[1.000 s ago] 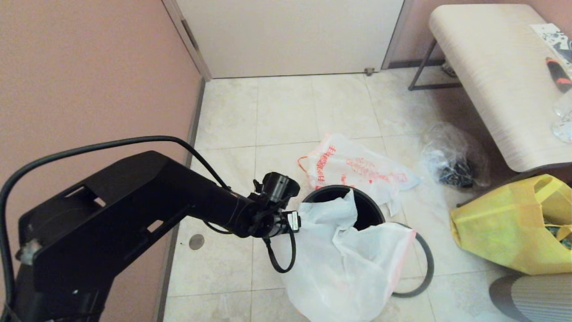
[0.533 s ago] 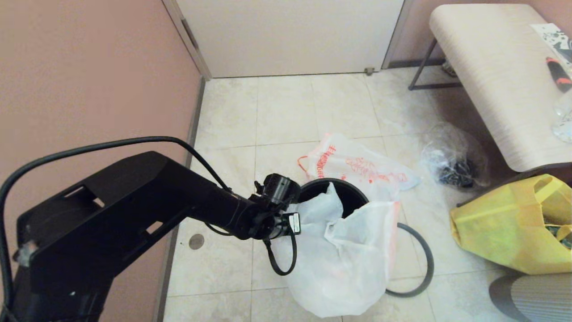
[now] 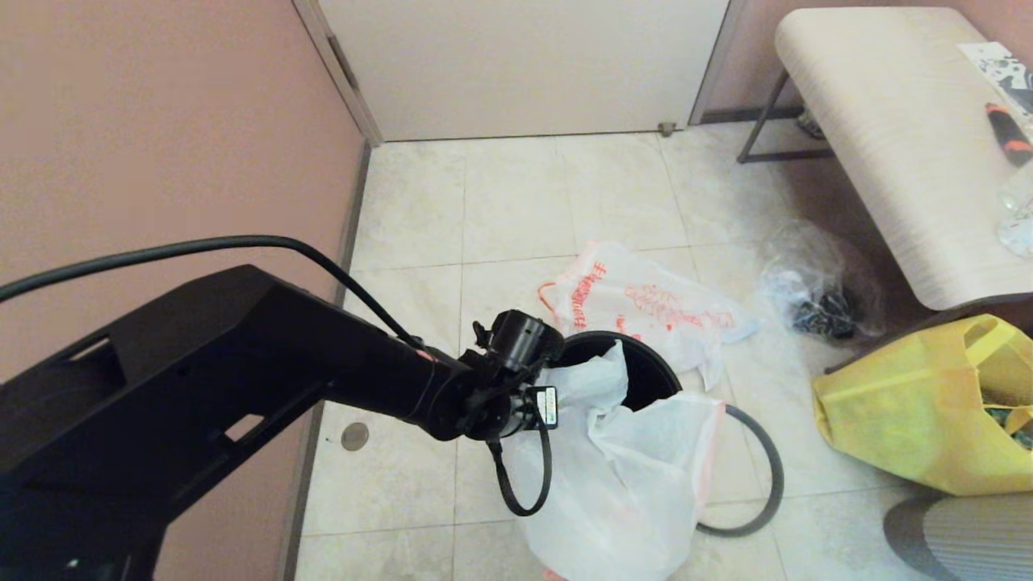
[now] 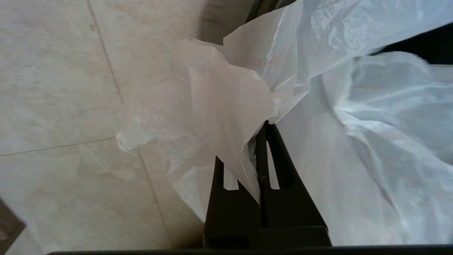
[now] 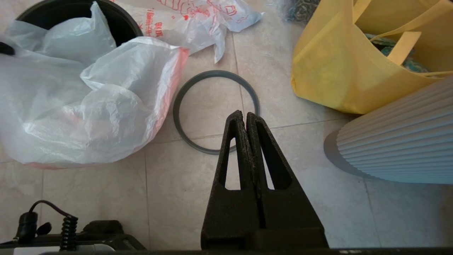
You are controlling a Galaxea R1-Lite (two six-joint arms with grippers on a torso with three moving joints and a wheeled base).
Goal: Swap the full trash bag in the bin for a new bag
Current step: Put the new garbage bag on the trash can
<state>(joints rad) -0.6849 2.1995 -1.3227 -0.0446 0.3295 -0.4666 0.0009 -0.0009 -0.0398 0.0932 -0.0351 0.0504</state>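
Note:
The bin (image 3: 650, 373) stands on the tiled floor, and only the far part of its black mouth shows. The new bag (image 3: 637, 476), milky white with a pink-orange edge, is draped over the bin's near side and spills toward me. My left gripper (image 4: 264, 124) is shut on a bunched fold of this bag at the bin's left rim; in the head view the wrist hides its fingers. Behind the bin another bag (image 3: 646, 303), printed in red-orange, lies flat. The grey hoop (image 3: 763, 476) lies to the bin's right. Above the hoop (image 5: 216, 109) my right gripper (image 5: 245, 115) is shut and holds nothing.
A yellow fabric tote (image 3: 912, 403) sits at the right, with a clear bag of dark contents (image 3: 815, 290) behind it under a pale bench (image 3: 888, 121). A ribbed grey-white object (image 3: 960, 532) stands at the near right. The pink wall runs along the left, by a floor drain (image 3: 354, 436).
My left wrist has shifted slightly right and nearer with the new bag's edge. The bag's right side, spread wide a second ago, has drawn in toward the bin.

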